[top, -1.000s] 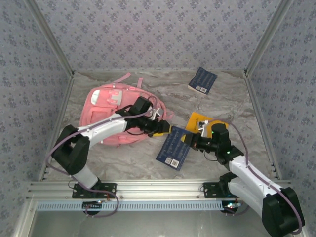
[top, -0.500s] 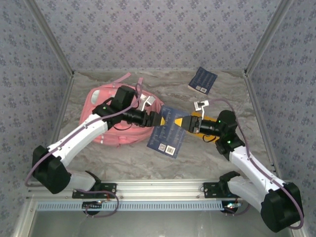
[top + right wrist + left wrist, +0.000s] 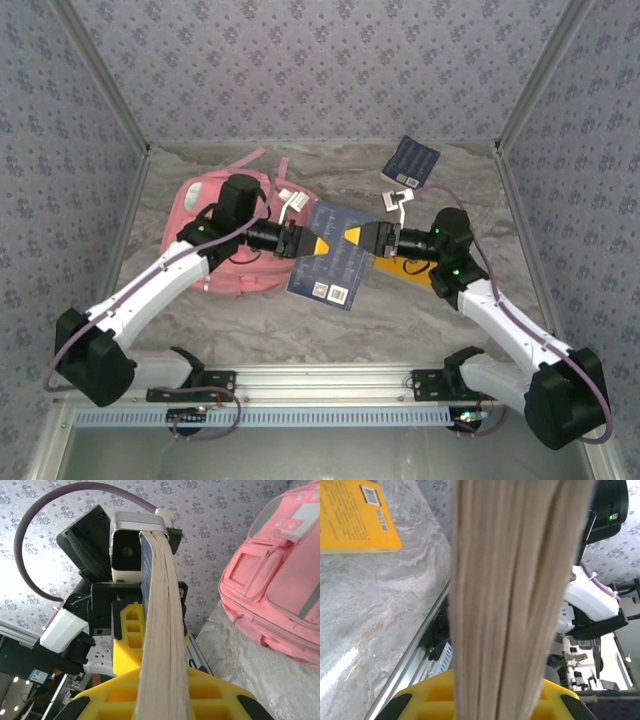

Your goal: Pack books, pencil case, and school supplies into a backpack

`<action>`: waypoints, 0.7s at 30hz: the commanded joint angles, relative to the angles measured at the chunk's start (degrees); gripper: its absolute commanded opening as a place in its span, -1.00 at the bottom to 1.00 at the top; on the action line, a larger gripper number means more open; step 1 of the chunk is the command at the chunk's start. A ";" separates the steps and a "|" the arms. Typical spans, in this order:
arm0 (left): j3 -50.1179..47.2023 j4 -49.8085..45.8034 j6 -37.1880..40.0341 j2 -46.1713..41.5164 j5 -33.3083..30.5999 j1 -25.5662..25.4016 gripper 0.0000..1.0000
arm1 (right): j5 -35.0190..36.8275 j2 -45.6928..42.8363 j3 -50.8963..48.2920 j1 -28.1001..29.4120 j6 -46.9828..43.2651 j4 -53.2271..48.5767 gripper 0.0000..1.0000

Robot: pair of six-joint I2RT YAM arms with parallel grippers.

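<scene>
A navy blue book (image 3: 335,262) hangs in the air over the table's middle, held by both arms from opposite edges. My left gripper (image 3: 318,246) is shut on its left edge, and its page edges (image 3: 515,595) run up between the yellow fingers (image 3: 420,700). My right gripper (image 3: 353,236) is shut on the right edge, with the pages (image 3: 162,645) rising from its fingers (image 3: 110,700). The pink backpack (image 3: 205,205) lies at the back left, behind the left arm, and also appears (image 3: 280,580) beside the book. The pencil case and the school supplies are out of view.
A yellow book (image 3: 402,267) lies flat on the marble table under the right gripper, and shows as a yellow book (image 3: 355,515) at the left wrist view's top left. A second navy book (image 3: 411,162) lies at the back right. Patterned walls enclose the table.
The right gripper lifted the navy book off the table toward the centre. The left gripper rose and shut on the book's other edge.
</scene>
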 commanded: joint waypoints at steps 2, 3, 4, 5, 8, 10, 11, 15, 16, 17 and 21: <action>-3.48 9.91 -6.27 -3.79 -2.98 3.43 -1.00 | 6.78 -3.81 2.68 -1.02 -5.38 -8.54 0.16; -4.70 12.45 -8.04 -4.83 -5.68 3.57 -1.00 | 10.15 -5.25 2.67 -1.10 -7.32 -11.88 0.32; -5.90 14.84 -9.95 -5.62 -8.86 3.51 -1.00 | 13.97 -6.76 2.43 -1.09 -10.14 -15.58 0.45; -7.47 18.28 -12.56 -6.79 -12.59 3.50 -1.00 | 18.88 -8.54 2.27 -1.06 -12.09 -19.03 0.58; -13.66 29.98 -21.13 -10.69 -25.81 3.30 -1.00 | 26.47 -11.71 1.02 -0.74 -11.77 -21.23 0.71; -17.74 34.86 -25.01 -14.05 -37.56 2.16 -1.00 | 28.76 -13.03 -0.13 -0.38 -9.33 -19.42 0.75; -19.50 36.16 -26.91 -16.03 -44.72 1.18 -1.00 | 29.61 -13.68 -1.34 -0.18 -7.15 -16.61 0.76; -24.33 42.77 -31.25 -20.86 -66.27 -4.23 -1.00 | 37.36 -14.70 -7.57 3.26 3.10 -3.00 0.78; -24.01 43.02 -31.80 -21.00 -68.67 -5.11 -1.00 | 40.47 -14.47 -8.94 4.80 5.07 -0.15 0.79; -23.23 43.13 -32.40 -20.65 -69.84 -5.50 -1.00 | 43.66 -13.91 -10.39 6.78 6.42 2.60 0.80; -20.90 45.46 -35.47 -17.42 -68.99 -5.96 -1.00 | 47.95 -8.78 -9.51 12.98 7.12 9.68 0.92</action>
